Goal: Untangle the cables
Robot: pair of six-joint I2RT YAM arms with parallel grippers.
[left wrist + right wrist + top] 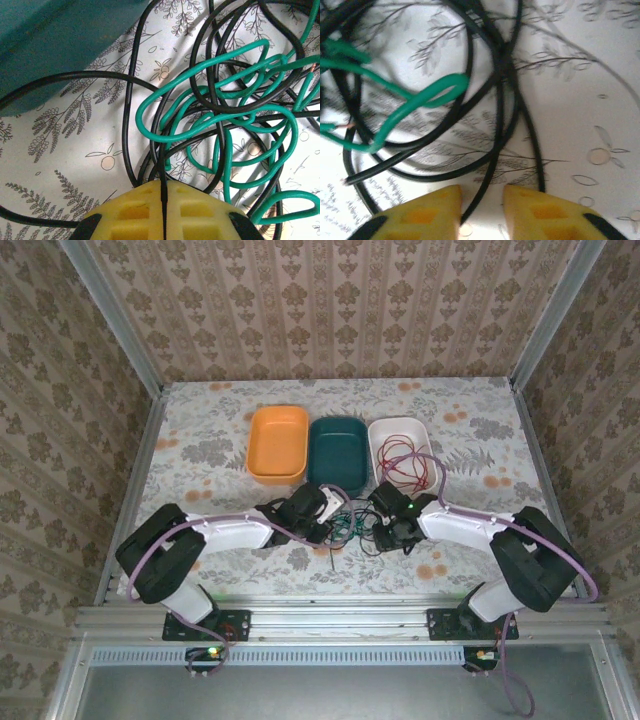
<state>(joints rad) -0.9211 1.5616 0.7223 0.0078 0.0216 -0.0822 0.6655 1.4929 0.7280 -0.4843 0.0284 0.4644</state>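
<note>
- The counter (200, 430), covered in a floral print, carries everything. Both grippers sit low over its near middle, facing each other.
- Three bins stand in a row beyond the grippers. An orange bin (277, 443) is beyond and left of the left gripper (326, 528). A teal bin (337, 450) is beyond the space between the two grippers. A white bin (378, 438) is beyond the right gripper (386, 530).
- The cables (352, 525) lie in a tangle on the counter between the two grippers, green and black loops crossing one another.
- A red cable (405, 462) lies looped in the white bin, beyond the right gripper.
- In the left wrist view, the left gripper (164, 187) has its yellow pads pressed together on a single black cable (163, 165). This runs from the seam straight ahead into the tangle.
- The green cable (215, 125) loops ahead and right of the left gripper's tips.
- The right gripper (481, 192) stands narrowly parted, with a black strand (485, 190) passing through the gap. Green loops (420, 102) lie ahead to its left.
</note>
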